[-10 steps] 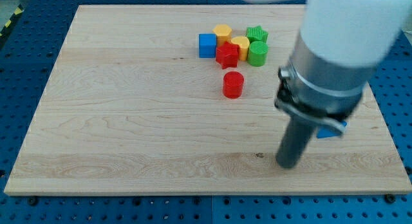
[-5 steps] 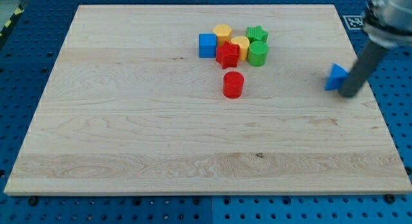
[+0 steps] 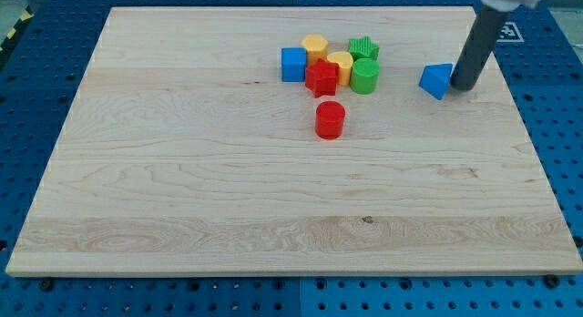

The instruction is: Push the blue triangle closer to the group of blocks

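Note:
The blue triangle [image 3: 436, 80] lies on the wooden board [image 3: 182, 171] at the view's upper right. My tip [image 3: 464, 86] touches its right side. To the triangle's left sits the group: a blue cube [image 3: 292, 64], a yellow block [image 3: 315, 48], a second yellow block [image 3: 341, 65], a green star [image 3: 363, 49], a green cylinder [image 3: 365, 76] and a red star [image 3: 321, 78]. A red cylinder [image 3: 330, 119] stands alone just below the group.
The board's right edge [image 3: 519, 126] runs close to my tip. Blue perforated table [image 3: 556, 107] surrounds the board.
My tip has swung from the board's lower right up to the upper right and pushed the blue triangle up and to the left, toward the group.

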Robot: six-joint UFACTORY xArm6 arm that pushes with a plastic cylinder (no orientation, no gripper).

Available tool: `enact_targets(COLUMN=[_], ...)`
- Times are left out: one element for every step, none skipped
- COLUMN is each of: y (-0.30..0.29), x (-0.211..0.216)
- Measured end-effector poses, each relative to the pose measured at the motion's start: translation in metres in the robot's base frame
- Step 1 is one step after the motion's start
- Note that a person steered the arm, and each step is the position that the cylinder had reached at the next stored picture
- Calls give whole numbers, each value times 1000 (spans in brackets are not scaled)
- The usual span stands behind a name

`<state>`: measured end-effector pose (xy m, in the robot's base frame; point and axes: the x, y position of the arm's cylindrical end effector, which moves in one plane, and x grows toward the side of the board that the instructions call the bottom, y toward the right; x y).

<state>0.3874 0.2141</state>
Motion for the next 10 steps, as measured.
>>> enact_targets(y=[-16,9,2,-44,-71,-43,34,64,4,-76], x=[-13,-46,-77,-75,-58,-78,-94,-55,-30,-30])
